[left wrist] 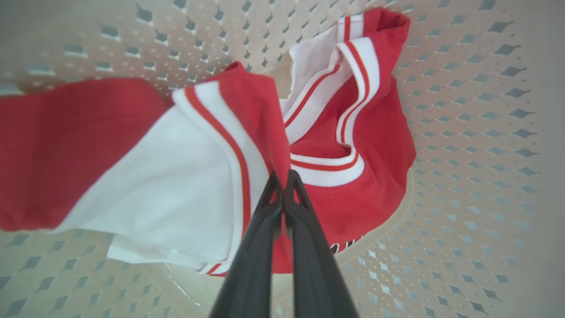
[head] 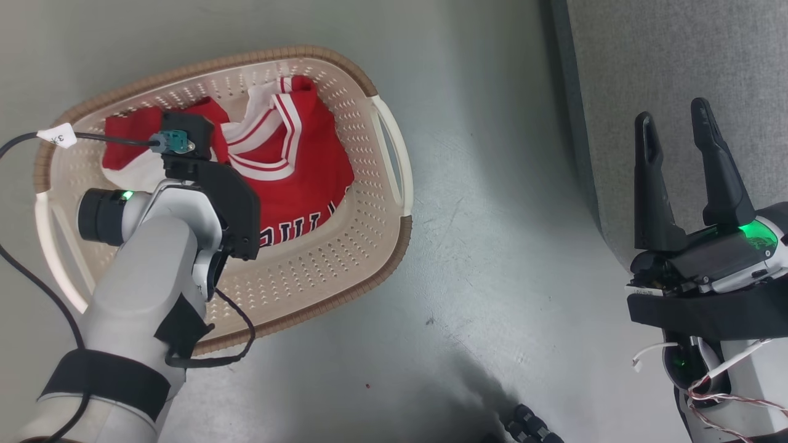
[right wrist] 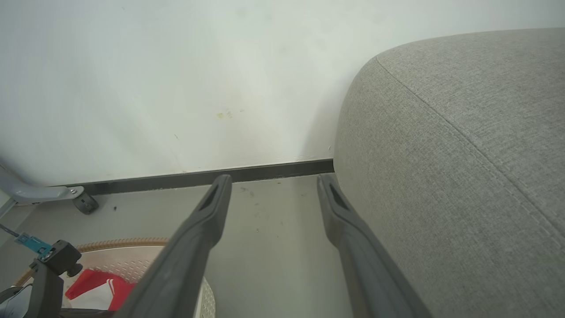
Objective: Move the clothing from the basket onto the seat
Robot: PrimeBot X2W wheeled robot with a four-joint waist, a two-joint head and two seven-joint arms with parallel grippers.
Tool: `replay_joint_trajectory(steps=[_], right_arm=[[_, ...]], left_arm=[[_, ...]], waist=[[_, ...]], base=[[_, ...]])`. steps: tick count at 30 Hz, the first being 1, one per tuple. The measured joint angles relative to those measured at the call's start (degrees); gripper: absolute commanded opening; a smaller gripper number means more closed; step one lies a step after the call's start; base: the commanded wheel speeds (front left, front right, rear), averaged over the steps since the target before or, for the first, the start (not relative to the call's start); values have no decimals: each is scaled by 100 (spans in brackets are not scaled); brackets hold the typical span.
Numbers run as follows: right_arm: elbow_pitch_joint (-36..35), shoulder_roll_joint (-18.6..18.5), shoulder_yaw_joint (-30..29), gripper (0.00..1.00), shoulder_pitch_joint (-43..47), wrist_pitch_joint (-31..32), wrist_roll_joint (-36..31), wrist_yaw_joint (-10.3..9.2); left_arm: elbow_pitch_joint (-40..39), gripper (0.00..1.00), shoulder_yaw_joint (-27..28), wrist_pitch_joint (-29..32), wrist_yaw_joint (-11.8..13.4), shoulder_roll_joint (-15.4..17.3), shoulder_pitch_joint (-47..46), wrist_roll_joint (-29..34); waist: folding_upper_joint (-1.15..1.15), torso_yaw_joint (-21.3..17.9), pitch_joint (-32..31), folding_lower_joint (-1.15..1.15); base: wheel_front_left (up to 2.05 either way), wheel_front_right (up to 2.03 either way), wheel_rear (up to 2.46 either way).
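Observation:
The cream basket [head: 323, 264] with its brown rim stands on the floor at the left. Inside lies the red clothing [head: 301, 166] with white striped trim and black lettering partly showing. My left arm reaches down into the basket, its wrist housing covering the fingers in the head view. In the left wrist view, my left gripper [left wrist: 282, 176] is shut, tips pinched on a striped fold of the clothing [left wrist: 366, 132] inside the basket. My right gripper [head: 674, 123] stands open and empty at the edge of the grey seat [head: 677, 55].
Grey-green floor [head: 492, 215] separates the basket from the seat. In the right wrist view, my right gripper [right wrist: 273, 181] points at a white wall with a dark baseboard [right wrist: 198, 176]. A caster wheel [right wrist: 86, 203] is at the left and the seat [right wrist: 463, 154] at the right.

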Motion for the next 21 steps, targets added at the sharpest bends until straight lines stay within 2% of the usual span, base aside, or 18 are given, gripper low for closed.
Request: replay_joint_trajectory(steps=[5,13,21], right_arm=[[86,-21,-64,100,-66,0,-13,1],[385,-68,-156,100,-117,-1,-13,42],[644,-194,-246,100,-118,0,-13,42]], left_arm=[[-7,0,-2,-205,-141,-76,12,-31],[-93,0,-133,-808,-588,-136,328,-42],[-333,0,-287,-1416,-738,-203,671,-42]], waist=[[0,55,-130,0],[0,182,-570,0],[0,303,-1125,0]], base=[[0,0,0],[0,0,0],[0,0,0]])
